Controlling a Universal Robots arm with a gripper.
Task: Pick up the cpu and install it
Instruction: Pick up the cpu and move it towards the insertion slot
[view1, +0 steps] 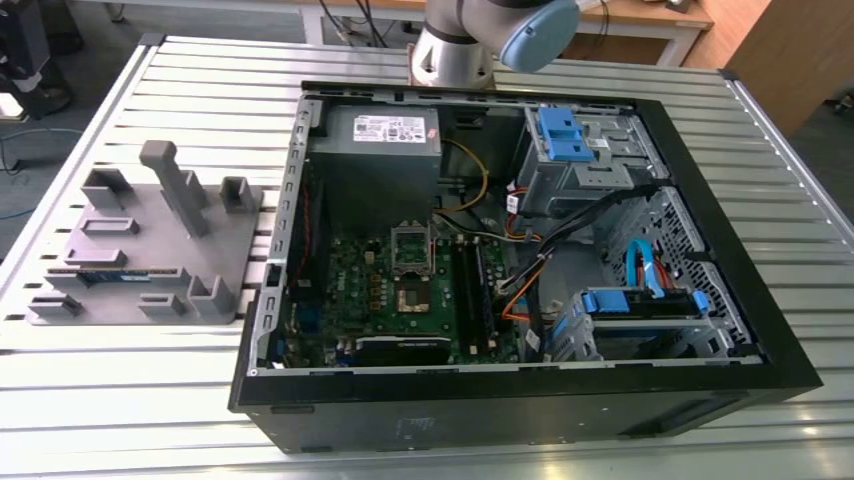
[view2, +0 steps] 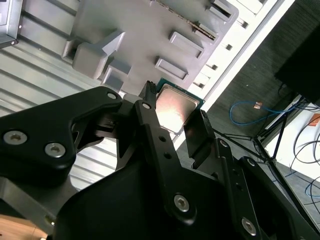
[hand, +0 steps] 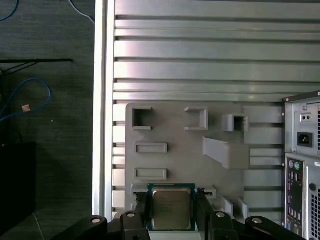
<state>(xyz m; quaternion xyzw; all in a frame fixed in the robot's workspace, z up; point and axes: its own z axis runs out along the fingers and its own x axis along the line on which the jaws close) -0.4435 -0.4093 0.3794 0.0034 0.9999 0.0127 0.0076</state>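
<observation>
The cpu (hand: 171, 207) is a flat square chip with a silvery top and a green rim, and it sits between my two black fingers. My gripper (hand: 171, 210) is shut on it, one finger on each side. In the second wrist view the cpu (view2: 175, 106) shows its shiny top between the same gripper (view2: 174, 107). It hangs well above the grey holder plate (hand: 175, 135). In the exterior view the arm (view1: 467, 40) rises at the far edge of the open computer case (view1: 521, 260). The motherboard's socket (view1: 411, 268) lies inside the case.
The grey holder plate (view1: 134, 250) with raised posts lies on the slatted metal table (view1: 214, 90), at the exterior view's left of the case. A dark memory stick (view1: 114, 272) rests on it. Cables (view1: 534, 260), blue drive brackets (view1: 567, 135) and a power supply (view1: 384, 130) crowd the case.
</observation>
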